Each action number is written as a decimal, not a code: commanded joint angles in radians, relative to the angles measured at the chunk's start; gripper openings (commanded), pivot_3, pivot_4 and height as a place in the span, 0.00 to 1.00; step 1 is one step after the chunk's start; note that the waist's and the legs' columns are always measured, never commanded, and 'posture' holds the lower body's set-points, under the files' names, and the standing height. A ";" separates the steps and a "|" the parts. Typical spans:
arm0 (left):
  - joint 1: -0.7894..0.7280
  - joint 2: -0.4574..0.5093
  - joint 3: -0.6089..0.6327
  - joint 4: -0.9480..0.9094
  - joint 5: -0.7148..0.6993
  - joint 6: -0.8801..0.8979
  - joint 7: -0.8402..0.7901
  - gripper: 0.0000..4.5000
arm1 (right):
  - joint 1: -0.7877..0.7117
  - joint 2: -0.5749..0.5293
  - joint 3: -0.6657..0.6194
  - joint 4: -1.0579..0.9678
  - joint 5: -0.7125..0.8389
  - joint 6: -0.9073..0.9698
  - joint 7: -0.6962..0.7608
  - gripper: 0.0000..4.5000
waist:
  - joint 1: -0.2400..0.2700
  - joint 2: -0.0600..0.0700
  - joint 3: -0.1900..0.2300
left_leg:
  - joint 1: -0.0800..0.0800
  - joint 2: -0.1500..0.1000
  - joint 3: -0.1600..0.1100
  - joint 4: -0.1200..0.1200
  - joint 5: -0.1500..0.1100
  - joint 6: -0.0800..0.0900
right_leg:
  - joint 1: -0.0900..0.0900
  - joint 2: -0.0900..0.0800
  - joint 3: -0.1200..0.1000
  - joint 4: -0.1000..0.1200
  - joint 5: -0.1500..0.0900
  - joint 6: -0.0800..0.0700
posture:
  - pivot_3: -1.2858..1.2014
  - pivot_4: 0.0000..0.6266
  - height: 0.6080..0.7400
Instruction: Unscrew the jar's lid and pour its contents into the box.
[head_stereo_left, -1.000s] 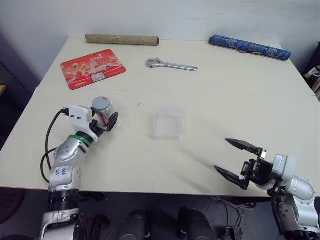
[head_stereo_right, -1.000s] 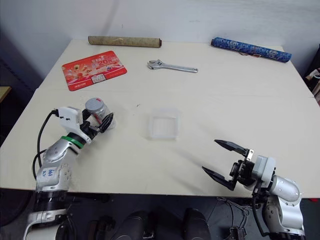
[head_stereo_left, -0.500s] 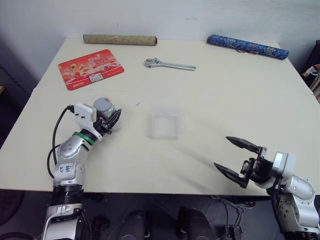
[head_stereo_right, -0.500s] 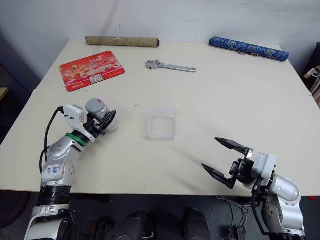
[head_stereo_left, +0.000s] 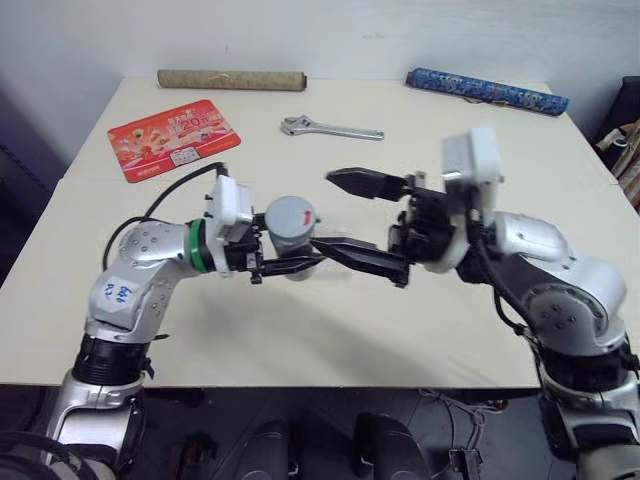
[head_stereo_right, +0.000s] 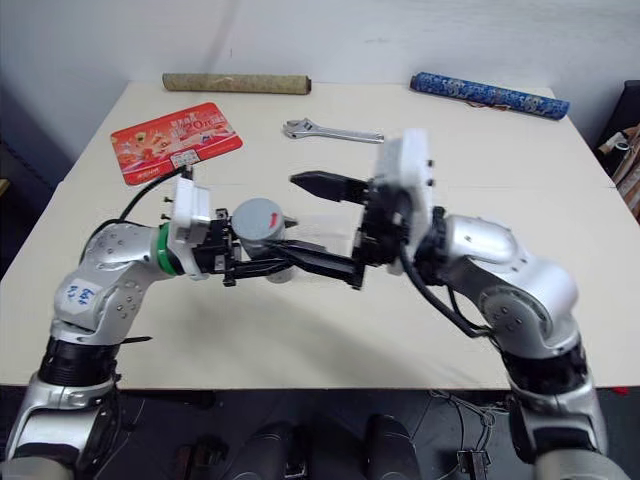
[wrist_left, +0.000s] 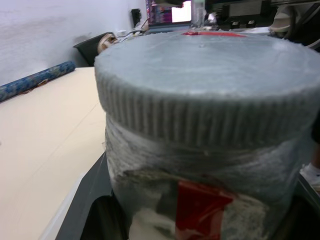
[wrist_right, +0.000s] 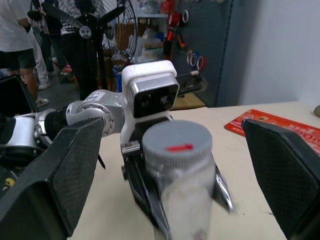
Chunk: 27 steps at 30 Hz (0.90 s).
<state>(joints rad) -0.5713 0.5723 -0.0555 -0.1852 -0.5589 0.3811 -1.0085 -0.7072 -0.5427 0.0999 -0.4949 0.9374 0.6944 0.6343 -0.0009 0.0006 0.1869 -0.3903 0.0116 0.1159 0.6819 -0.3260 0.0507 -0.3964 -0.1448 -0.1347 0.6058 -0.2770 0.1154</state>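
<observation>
— Grey ribbing is seen on the lid (head_stereo_left: 291, 213), which is screwed down on the jar (wrist_right: 181, 196). Where is the jar held?

— It is clamped upright between the closed black fingers of the left gripper (head_stereo_left: 283, 264), lifted off the table (head_stereo_left: 430, 110) in front of the robot. The red mark at the lid's edge is turned toward the right arm.

— And the right gripper (head_stereo_left: 368, 226)?

— Its jaws are spread wide and nothing is held in them. One finger is seen above and beyond the lid, the other reaches below, close to the tips of the left fingers; whether those touch cannot be told. The lid is faced squarely between the two pads in the right wrist view.

— Which step is judged to be in hand?

— The approach to unscrewing. The lid has not yet been gripped, so nothing has been loosened or poured.

— What is called for next?

— The open jaws would have to be brought around the ribbed rim, closed on it and turned, while the jar is kept steady by the left gripper.

— And the box?

— It cannot be made out; the ground under the arms is hidden. A wrench (head_stereo_left: 330, 128) and a red mat (head_stereo_left: 172, 138) lie farther back, well apart from the jar.
</observation>
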 joint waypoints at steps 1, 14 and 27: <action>-0.016 -0.020 -0.009 -0.015 0.005 -0.008 -0.008 0.52 | -0.041 0.027 0.023 0.011 -0.041 0.033 -0.034 1.00 | 0.000 0.000 0.000 | 0.000 -0.001 0.001 0.000 0.000 0.001 | 0.000 0.000 -0.001 0.000 0.000 0.000 | 0.52 0.24 1.00; -0.019 -0.071 -0.023 -0.027 0.037 0.003 0.028 0.52 | -0.037 0.063 0.022 0.026 -0.116 0.054 -0.020 1.00 | -0.001 0.000 0.000 | 0.000 -0.002 0.003 0.001 -0.001 0.004 | -0.001 0.000 -0.002 -0.001 0.001 0.002 | 0.52 0.24 1.00; -0.011 -0.052 -0.029 -0.046 -0.013 0.007 -0.093 0.52 | -0.041 -0.023 0.020 0.071 -0.107 -0.007 0.328 0.56 | 0.000 0.000 0.000 | 0.000 -0.002 0.003 0.001 -0.001 0.004 | -0.001 0.000 -0.002 -0.001 0.001 0.002 | 0.52 0.24 1.00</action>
<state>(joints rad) -0.5765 0.5090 -0.1048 -0.1952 -0.5175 0.3957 -1.0505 -0.7322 -0.5400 0.1445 -0.4083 0.7835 0.7148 0.8333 -0.0014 0.0004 0.1869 -0.3908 0.0096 0.1190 0.6824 -0.3268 0.0544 -0.3970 -0.1447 -0.1366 0.6045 -0.2759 0.1175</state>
